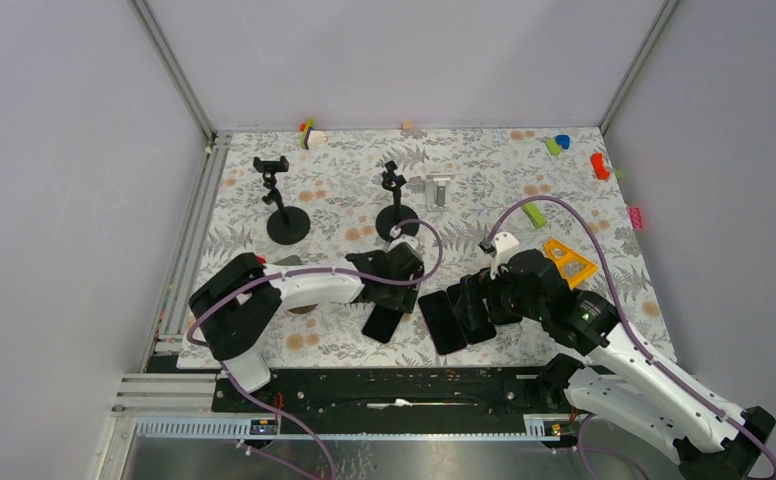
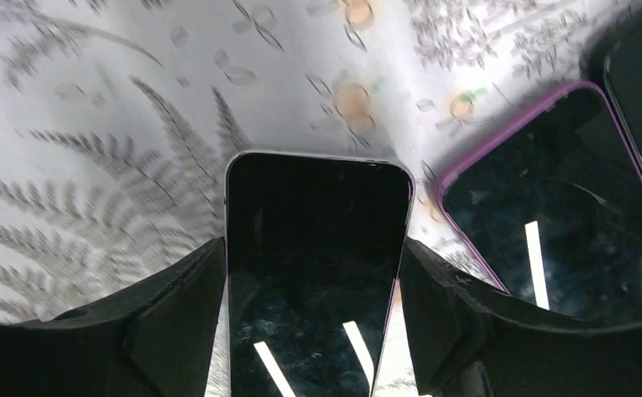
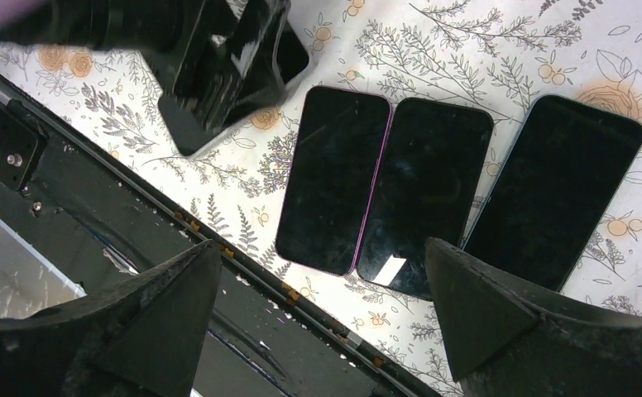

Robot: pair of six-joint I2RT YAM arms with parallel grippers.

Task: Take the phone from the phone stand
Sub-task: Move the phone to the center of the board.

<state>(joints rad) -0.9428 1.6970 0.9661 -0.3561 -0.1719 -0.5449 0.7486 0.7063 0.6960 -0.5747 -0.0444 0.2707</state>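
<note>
Left fingers [image 2: 177,322] clenched on long edges of phone [image 2: 313,273], at or just over surface [image 2: 94,124]; likely flat set-down. Phone stand [image 1: 396,208] beyond fingers, bare. Right fingers [image 3: 160,322] spread wide above three flat phones [image 3: 421,186], grasping nothing.

The glossy black phone [image 2: 313,207] in the left pincer [image 2: 313,258] runs off the bottom edge of the left wrist view. The purple-edged phone [image 2: 549,223] beside it is cut off at the right. The fern-printed tabletop [image 2: 94,165] is blurred there. From above, the small coloured pieces [image 1: 564,145] at the far edge are too small to identify.
</note>
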